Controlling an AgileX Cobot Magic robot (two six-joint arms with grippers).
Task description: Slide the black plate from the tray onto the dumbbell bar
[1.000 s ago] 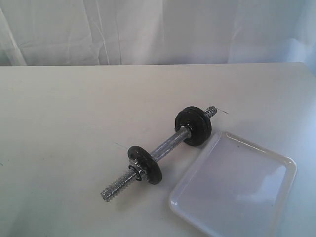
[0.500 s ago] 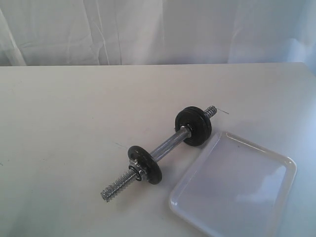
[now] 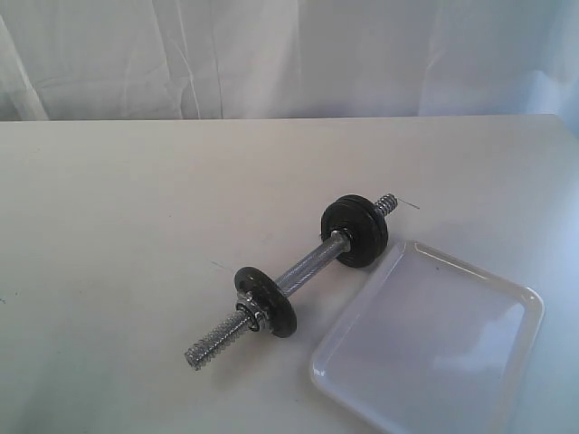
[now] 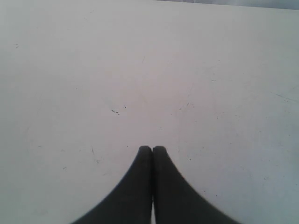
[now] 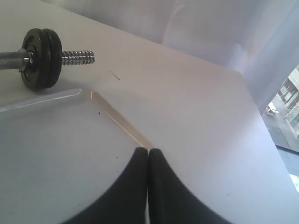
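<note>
The left hand (image 4: 152,149) is pressed together over bare surface (image 3: 136,226). The right hand (image 5: 148,150) is likewise together, above the tray (image 3: 425,334) rim. The tray holds no disc. The black plate (image 3: 362,233) seems seated on the dumbbell bar (image 3: 308,264), so nothing needs gripping.

Dumbbell bar (image 3: 308,267) just beside tray (image 3: 434,334)

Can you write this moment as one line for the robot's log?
left gripper: shut, empty | right gripper: shut, empty | tray: no plate seen | dumbbell bar: on table, black plates at both ends
</note>
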